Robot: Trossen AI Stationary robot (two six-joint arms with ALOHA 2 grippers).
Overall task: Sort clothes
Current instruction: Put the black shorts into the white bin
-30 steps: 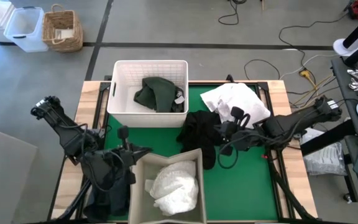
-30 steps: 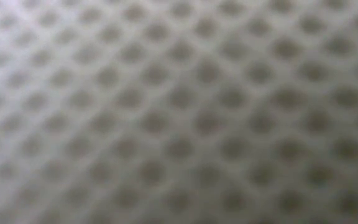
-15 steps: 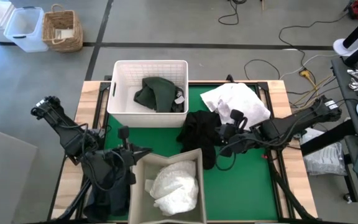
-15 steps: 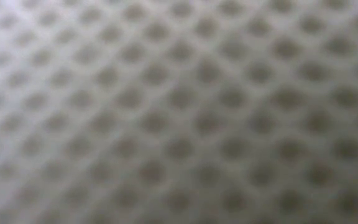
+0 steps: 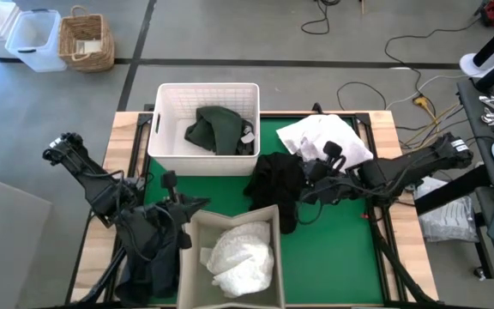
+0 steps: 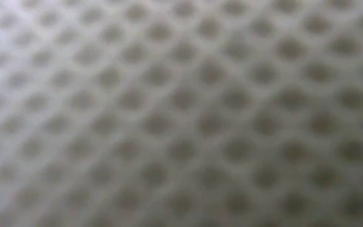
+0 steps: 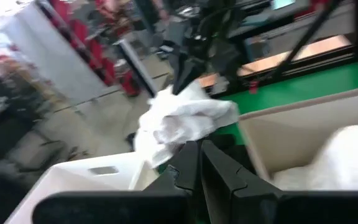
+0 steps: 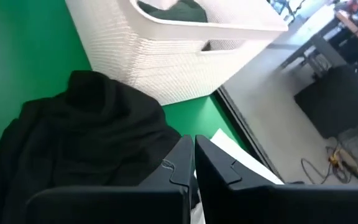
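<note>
We see the right gripper (image 5: pixel 303 184) closed with nothing held, just beside the black garment (image 5: pixel 277 178); the left gripper (image 5: pixel 197 202) is closed too, near the beige bin (image 5: pixel 230 218).

Black garment (image 5: pixel 277 178), white garment (image 5: pixel 324 137), green mat (image 5: pixel 333 245), white basket (image 5: pixel 165 142)

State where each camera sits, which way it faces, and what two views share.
High view: overhead, slanting down; both arms, white plastic basket, beige bin.
Low view: table height, filled by a blurred mesh pattern; no arm visible.
Left wrist view: past shut left gripper toward white crumpled garment.
Right wrist view: past shut right gripper over black garment.
Shared: basket and black garment appear in high and right wrist views.
</note>
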